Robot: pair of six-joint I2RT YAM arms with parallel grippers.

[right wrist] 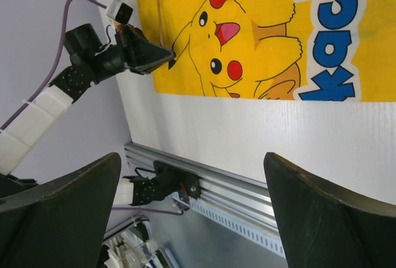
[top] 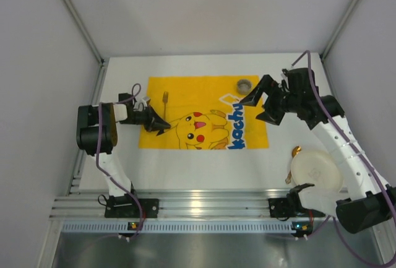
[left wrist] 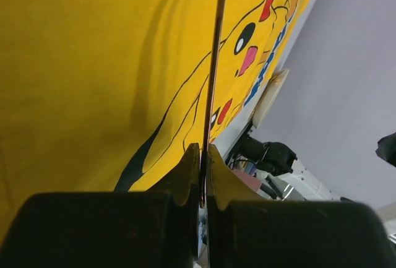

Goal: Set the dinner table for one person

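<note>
The dinner table (top: 204, 163) is a white top with a yellow cartoon mat (top: 204, 112) laid on it. My left gripper (top: 156, 123) is shut on the handle end of a gold fork (top: 165, 102), which lies along the mat's left part with its tines pointing to the far side. In the left wrist view the fork (left wrist: 214, 64) shows edge-on between the closed fingers (left wrist: 189, 169). My right gripper (top: 262, 103) is open and empty above the mat's right edge. In the right wrist view its wide-open gripper (right wrist: 192, 156) frames the table (right wrist: 247, 132) and the fork (right wrist: 158, 8).
A small grey cup (top: 244, 85) stands on the mat's far right corner, beside the right gripper. A white plate (top: 315, 172) sits at the near right with a gold spoon (top: 296, 152) at its left rim. A ribbed aluminium rail (top: 204, 205) runs along the near edge.
</note>
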